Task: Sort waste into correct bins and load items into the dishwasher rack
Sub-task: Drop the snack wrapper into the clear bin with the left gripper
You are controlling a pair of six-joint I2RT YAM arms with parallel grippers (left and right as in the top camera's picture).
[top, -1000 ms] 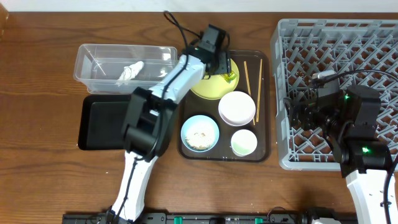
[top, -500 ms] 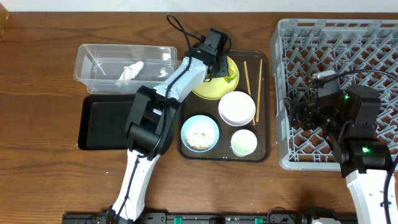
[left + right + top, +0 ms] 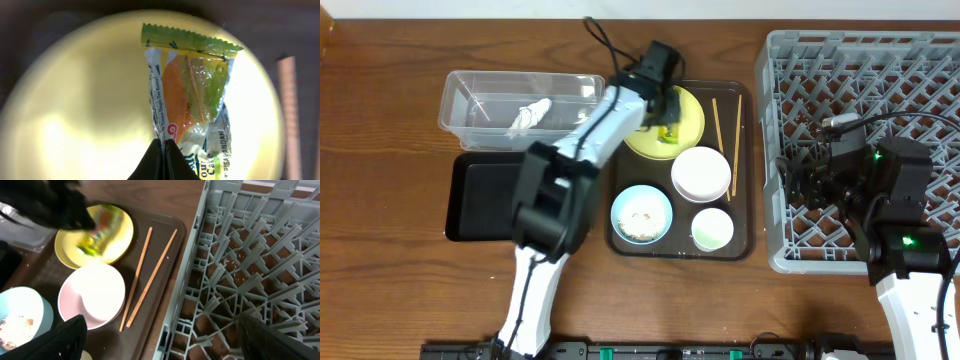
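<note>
My left gripper [image 3: 163,146] is shut on the lower edge of the green-and-orange wrapper [image 3: 190,90], which hangs just over the yellow plate [image 3: 75,100]. From overhead, the left gripper [image 3: 665,108] is above the plate [image 3: 692,112] at the back of the brown tray. The white bowl [image 3: 701,172], light blue bowl [image 3: 641,213] with rice grains, small white cup [image 3: 712,229] and two chopsticks [image 3: 733,140] lie on that tray. My right gripper [image 3: 170,345] stands open over the left edge of the grey dishwasher rack [image 3: 880,60], holding nothing.
The clear tub [image 3: 480,95] at the back left holds a white crumpled scrap [image 3: 528,116]. The black tray [image 3: 480,200] lies in front of it. The brown serving tray [image 3: 747,245] sits between the bins and the rack.
The left gripper closed from open onto the wrapper over the yellow plate and shifted slightly. The right arm has not moved.
</note>
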